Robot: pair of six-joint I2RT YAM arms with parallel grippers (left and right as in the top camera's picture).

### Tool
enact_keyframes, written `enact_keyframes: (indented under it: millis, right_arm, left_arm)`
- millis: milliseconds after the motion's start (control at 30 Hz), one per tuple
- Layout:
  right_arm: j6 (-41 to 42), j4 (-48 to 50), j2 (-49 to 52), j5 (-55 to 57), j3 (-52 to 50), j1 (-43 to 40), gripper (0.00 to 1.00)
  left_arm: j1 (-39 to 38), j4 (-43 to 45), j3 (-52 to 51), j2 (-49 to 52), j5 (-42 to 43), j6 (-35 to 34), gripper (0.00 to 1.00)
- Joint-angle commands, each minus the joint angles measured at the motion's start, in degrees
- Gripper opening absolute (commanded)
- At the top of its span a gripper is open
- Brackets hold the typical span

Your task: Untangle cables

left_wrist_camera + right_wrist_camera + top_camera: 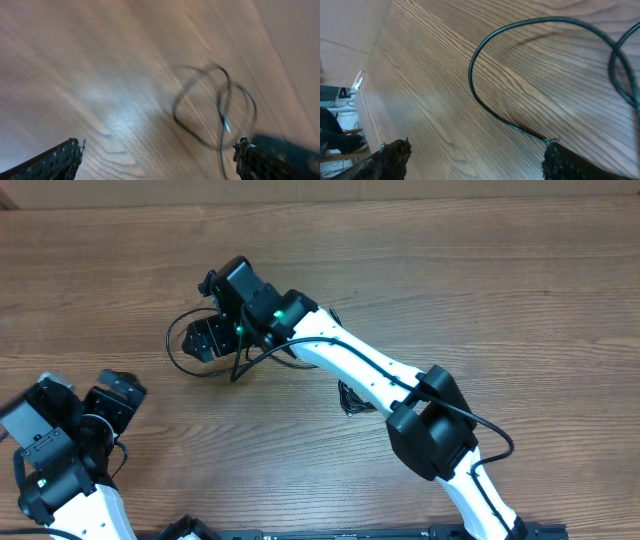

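With both the right gripper (475, 147) and left gripper (159, 145) spread wide and empty, the light, limp cable (470, 77) was judged best pinched mid-loop.

Overhead looks straight down on the table (480, 270). Both wrist cameras skim it close; all three share the cable (169, 345) loop.

Matt wood-grain table (500, 300); smooth, slightly glossy black cables (469, 75).

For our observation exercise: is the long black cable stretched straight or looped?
Looped. The cable sweeps a wide arc across the table; the left wrist view, though blurred, shows loops crossing each other.
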Motion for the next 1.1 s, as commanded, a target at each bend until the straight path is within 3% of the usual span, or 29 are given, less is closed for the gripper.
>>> enact_keyframes:
  millis: [0,200,333,600,833,1000,1067]
  right_arm:
    - [0.79,1.68,1.36,-0.35,1.33,0.55,0.85]
    - [-0.96,2.10,3.21,-0.04,1.33,1.49,0.84]
    - [-0.28,-1.38,3.54,11.67,1.36,0.74,0.84]
    - [-0.85,-11.54,3.52,14.75,1.51,-8.59,0.79]
    - [-20.00,-23.74,3.54,7.85,1.36,-11.78,0.76]
    - [-26.82,-26.99,3.89,8.90,1.22,-10.91,0.75]
    - [-27.21,-26.67,4.11,13.20,0.35,-10.19,0.69]
  left_arm:
    - [0.22,0.07,0.94,-0.35,12.83,14.99,1.00]
    - [0.24,0.42,0.94,-0.35,15.23,17.99,0.96]
    - [0.24,0.74,0.94,-0.31,8.59,13.94,1.00]
    - [0.22,-0.24,0.94,-0.28,5.05,11.91,1.00]
    - [0.22,-0.24,0.94,-0.28,5.05,11.72,0.99]
    - [0.22,-0.39,0.94,-0.28,5.07,11.72,1.00]
    - [0.24,-0.68,0.94,-0.28,5.07,11.72,1.00]
